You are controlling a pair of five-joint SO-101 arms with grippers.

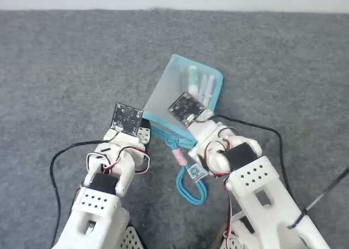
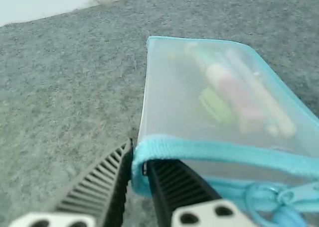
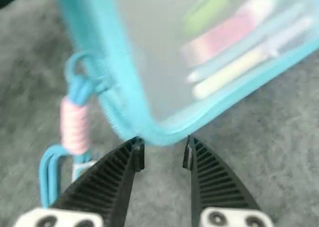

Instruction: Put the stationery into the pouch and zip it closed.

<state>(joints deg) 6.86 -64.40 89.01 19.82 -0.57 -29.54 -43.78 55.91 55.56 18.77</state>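
Note:
The translucent pouch [image 1: 172, 90] with teal trim is held with its near edge up off the grey carpet, with pens and markers [image 1: 199, 85] inside it. My left gripper [image 2: 138, 160] is shut on the pouch's teal corner [image 2: 142, 155], at the near-left end [image 1: 146, 133]. My right gripper [image 3: 163, 145] stands open at the other near corner [image 3: 167, 136], which lies just at its fingertips. The zipper pull with its pink bead [image 3: 74, 125] [image 1: 178, 156] hangs off the near edge between the two grippers. The stationery [image 2: 234, 97] shows through the mesh.
A teal cord loop [image 1: 192, 190] with a small tag trails from the pull toward the arm bases. A black cable [image 1: 262, 130] runs beside the right arm. Bare carpet [image 1: 65, 69] surrounds the pouch, and a pale wall borders the far edge.

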